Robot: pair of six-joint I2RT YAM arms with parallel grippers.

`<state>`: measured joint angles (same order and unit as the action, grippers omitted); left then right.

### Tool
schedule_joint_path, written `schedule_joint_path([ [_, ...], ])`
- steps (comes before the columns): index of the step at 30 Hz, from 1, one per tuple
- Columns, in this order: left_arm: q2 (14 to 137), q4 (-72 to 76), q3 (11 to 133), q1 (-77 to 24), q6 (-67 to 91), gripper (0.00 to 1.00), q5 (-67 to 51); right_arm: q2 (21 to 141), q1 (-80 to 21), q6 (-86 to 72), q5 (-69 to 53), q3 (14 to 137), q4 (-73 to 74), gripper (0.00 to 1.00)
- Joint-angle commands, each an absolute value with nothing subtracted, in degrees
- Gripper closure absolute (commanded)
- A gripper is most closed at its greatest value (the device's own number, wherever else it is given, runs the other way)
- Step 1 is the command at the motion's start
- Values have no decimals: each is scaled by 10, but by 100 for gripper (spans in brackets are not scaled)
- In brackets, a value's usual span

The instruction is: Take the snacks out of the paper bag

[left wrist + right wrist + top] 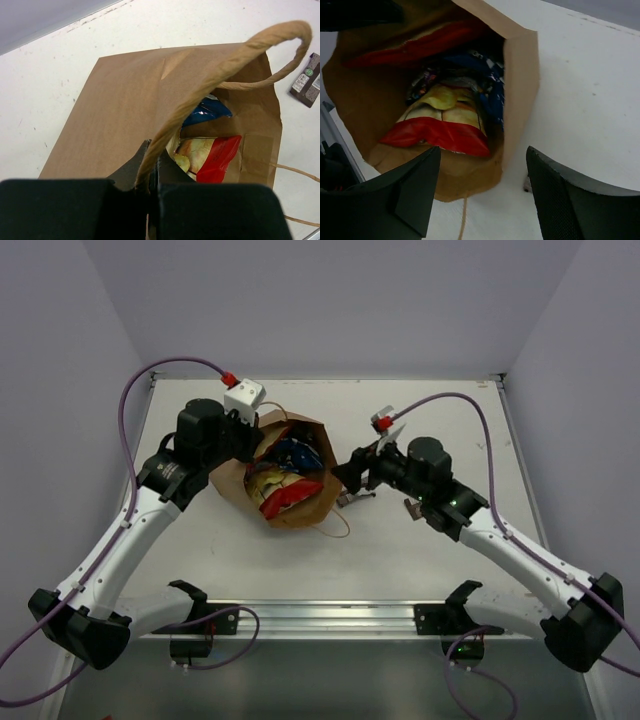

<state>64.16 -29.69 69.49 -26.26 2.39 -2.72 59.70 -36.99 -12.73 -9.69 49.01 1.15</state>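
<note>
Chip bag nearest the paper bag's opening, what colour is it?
The chip bag is yellow-cream with a red end; right wrist view shows it best.

Matt brown kraft, lightly creased: paper bag (125, 100). Its handle (235, 54) is twisted paper cord, rough and fibrous. Inside, glossy film packaging: red-and-cream bag (440, 117) catching light, blue bag (206, 111) shiny and crinkled. Beside it, candy bar (306, 80) in dark wrapper, faint sheen, pale printed label. White matt table (300, 570), scuffed with small marks. Black matt plastic, finely grained, on right gripper (484, 152) fingers (575, 200). Smooth purple sheath on cable (125, 425). Bare silver metal rail (330, 612).
</note>
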Motion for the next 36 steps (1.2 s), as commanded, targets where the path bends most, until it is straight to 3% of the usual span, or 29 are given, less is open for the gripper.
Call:
schedule_joint_path([
  [1,636,-328,699,-256,29,100,-33,672,-413,-107,-123,550,-77,28],
  [7,632,-322,693,-256,47,100,-45,794,-482,-168,-119,579,-213,29],
  [16,626,-311,693,-256,90,100,-50,930,-545,-319,-3,596,-359,28],
  [27,624,-302,697,-256,121,100,-59,1046,-556,-396,68,648,-415,24],
  [36,618,-309,708,-256,120,100,-80,1122,-556,-394,76,727,-381,28],
])
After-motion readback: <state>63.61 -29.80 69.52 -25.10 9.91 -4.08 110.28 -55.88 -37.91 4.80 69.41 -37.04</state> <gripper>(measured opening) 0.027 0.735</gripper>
